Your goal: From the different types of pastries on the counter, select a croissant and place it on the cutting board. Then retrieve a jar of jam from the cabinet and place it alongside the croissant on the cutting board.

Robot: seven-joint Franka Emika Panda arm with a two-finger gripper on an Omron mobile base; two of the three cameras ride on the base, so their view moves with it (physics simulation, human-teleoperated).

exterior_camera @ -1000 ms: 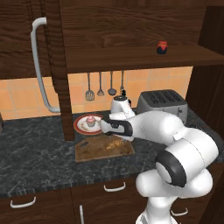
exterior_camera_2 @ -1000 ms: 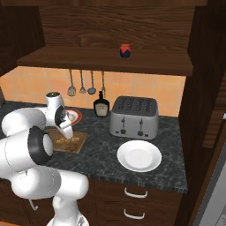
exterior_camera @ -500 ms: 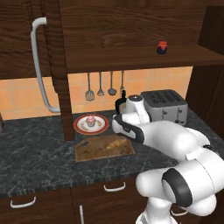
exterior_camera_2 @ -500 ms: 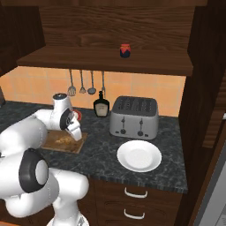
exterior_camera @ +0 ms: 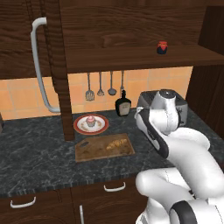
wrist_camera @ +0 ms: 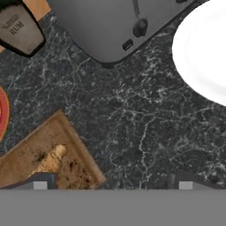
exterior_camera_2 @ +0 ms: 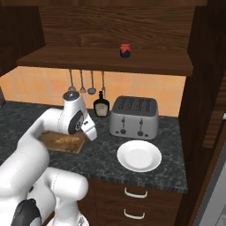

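Swung away rightward from the board (exterior_camera: 104,148) within the last second, jaws spread wide and empty. Left the croissant (exterior_camera: 117,143) lying on it, just off the left jaw's side. Jam jar (exterior_camera_2: 126,50) on the shelf (exterior_camera_2: 106,62) above, next.

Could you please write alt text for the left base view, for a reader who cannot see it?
A croissant lies on the cutting board on the dark counter, with the white robot arm raised to its right. Behind the board a cupcake sits on a red-rimmed plate, and the jar of jam stands on the cabinet shelf above.
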